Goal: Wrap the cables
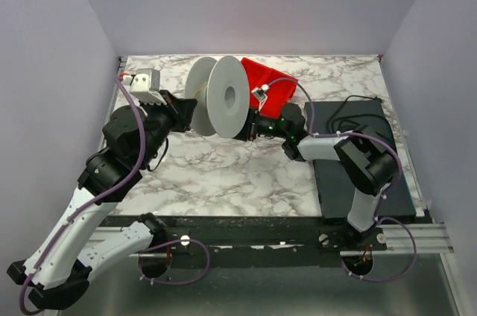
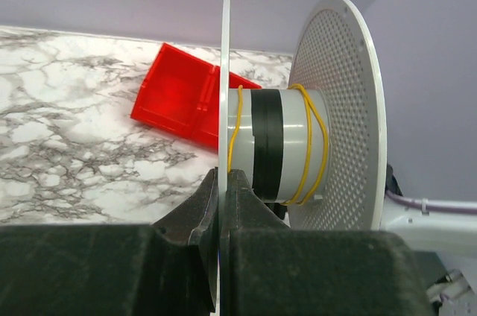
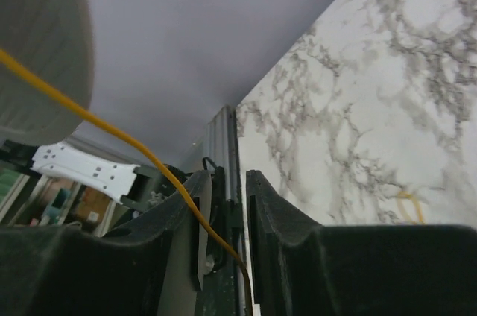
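Top view: spool [image 1: 223, 96], grey, two flanges, held on edge above the marble bench [image 1: 223, 174]. A red bin [image 1: 270, 81] sits just behind the spool. The left end effector [image 1: 181, 111] is at the spool's left flange, the right end effector [image 1: 252, 128] just beside its right flange. Left wrist view: left end effector [image 2: 223, 197] closed tight on the rim of the thin flange, steadying the spool. The cables [image 2: 237, 118], fine and yellow, lie in a few loose turns round the spool's hub, either side of a black band [image 2: 267, 141]. Right wrist view: right end effector [image 3: 227, 212] partly open, its gap wider than the cables [image 3: 112, 131], which run from the spool side down between the fingers, not visibly pinched. Step, as judged: winding begun, few turns laid, strand loose in the guide. The next move calls for a firm hold on the strand, then a taut pass round the hub, kept between the flanges.
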Robot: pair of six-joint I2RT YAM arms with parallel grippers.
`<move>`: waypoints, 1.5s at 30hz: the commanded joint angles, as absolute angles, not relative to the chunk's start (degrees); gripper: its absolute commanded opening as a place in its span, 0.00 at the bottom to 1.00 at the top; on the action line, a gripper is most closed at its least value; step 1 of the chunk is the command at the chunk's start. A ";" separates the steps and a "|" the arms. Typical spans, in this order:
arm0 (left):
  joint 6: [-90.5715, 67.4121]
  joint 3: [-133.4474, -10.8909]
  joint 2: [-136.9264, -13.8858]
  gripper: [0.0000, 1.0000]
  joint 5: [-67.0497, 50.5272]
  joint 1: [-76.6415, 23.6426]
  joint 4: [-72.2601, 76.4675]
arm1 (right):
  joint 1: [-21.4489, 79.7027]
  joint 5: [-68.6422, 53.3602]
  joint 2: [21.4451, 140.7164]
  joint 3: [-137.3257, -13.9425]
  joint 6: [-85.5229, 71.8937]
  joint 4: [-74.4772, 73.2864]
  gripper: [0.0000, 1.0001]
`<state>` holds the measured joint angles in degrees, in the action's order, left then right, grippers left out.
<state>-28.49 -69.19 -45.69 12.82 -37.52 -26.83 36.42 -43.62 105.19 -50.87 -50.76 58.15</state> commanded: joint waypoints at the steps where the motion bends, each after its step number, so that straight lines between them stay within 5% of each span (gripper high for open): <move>1: -32.16 -70.60 -46.37 0.00 23.16 -37.60 -20.19 | 40.09 -46.26 107.32 -49.33 -58.21 71.16 0.30; 14: -30.46 -71.19 -54.01 0.00 41.59 -37.50 -16.92 | 48.90 -42.07 106.56 -44.81 -61.40 73.49 0.17; 22: -19.63 -70.56 -60.86 0.00 44.02 -37.26 -14.28 | 52.24 -29.39 90.82 -51.56 -38.31 27.50 0.03; 30: -14.47 -69.03 -64.16 0.00 37.58 -37.82 -16.64 | 53.08 -9.63 83.62 -64.86 -22.80 -5.64 0.01; 45: -3.05 -68.80 -62.12 0.00 19.83 -40.65 -25.07 | 53.10 16.00 83.13 -78.01 -8.15 -20.61 0.01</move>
